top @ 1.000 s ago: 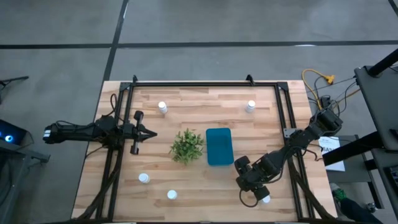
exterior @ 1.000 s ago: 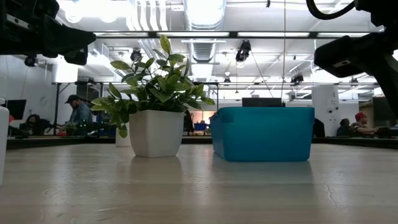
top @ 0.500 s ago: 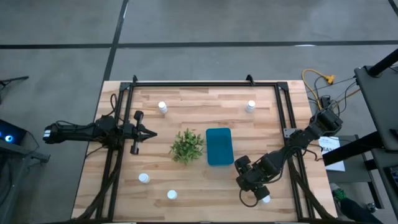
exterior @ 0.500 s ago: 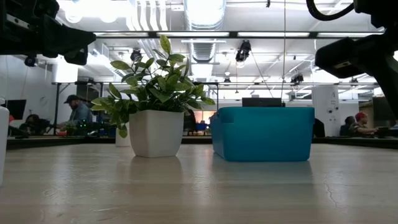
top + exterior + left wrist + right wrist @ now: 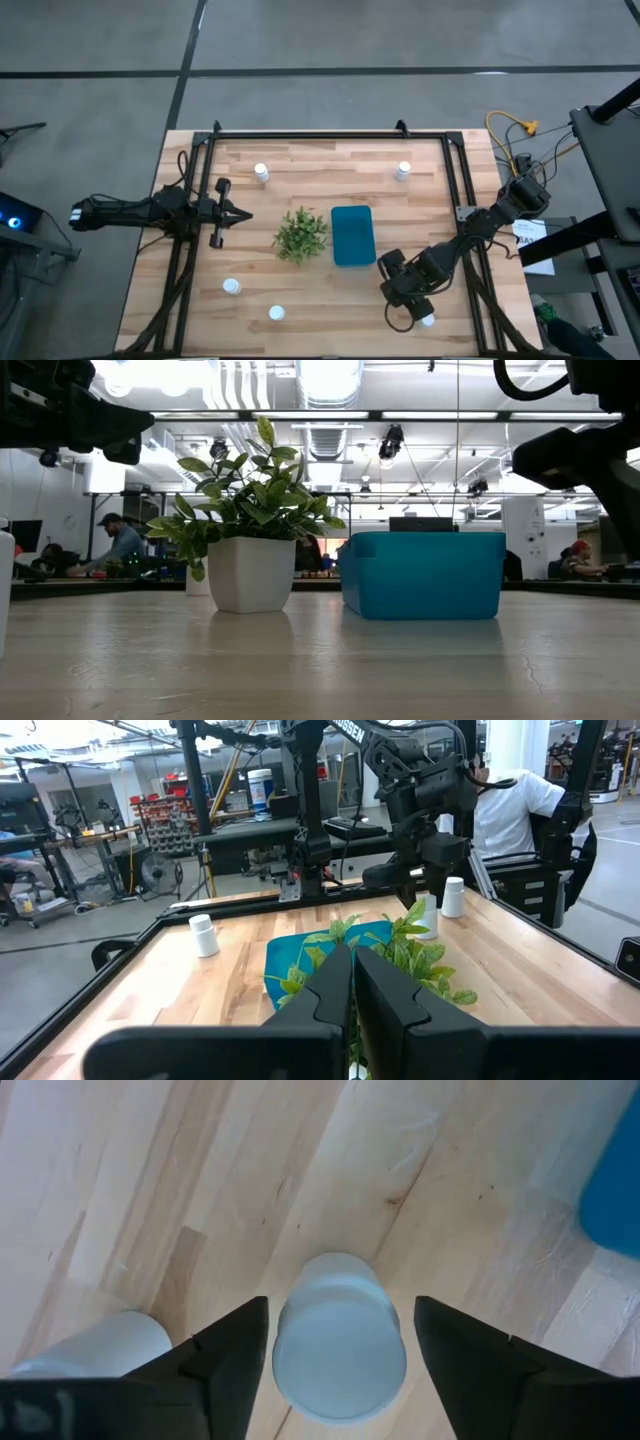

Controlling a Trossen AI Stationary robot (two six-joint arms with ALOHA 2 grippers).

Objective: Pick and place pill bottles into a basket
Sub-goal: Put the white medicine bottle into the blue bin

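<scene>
My right gripper (image 5: 340, 1312) is open near the table's near right corner and points down, one finger on each side of an upright white pill bottle (image 5: 340, 1342). A narrow gap shows at each finger. A second bottle (image 5: 100, 1348) stands close beside it; one of the pair shows in the high view (image 5: 427, 320). Other bottles stand at the far left (image 5: 261, 172), the far right (image 5: 403, 170) and the near left (image 5: 231, 287) (image 5: 276, 313). The teal basket (image 5: 352, 235) stands on the table at mid-table. My left gripper (image 5: 238, 213) is shut and empty, left of the plant.
A bushy green plant (image 5: 301, 234) in a white pot (image 5: 251, 573) stands just left of the basket. A black frame (image 5: 330, 134) runs around the table. People show in the room beyond the table (image 5: 122, 540). Bare wood lies between the near bottles.
My right arm has shifted slightly toward the table's right edge, as the low view shows. The bottles, the basket and the plant stand where they were.
</scene>
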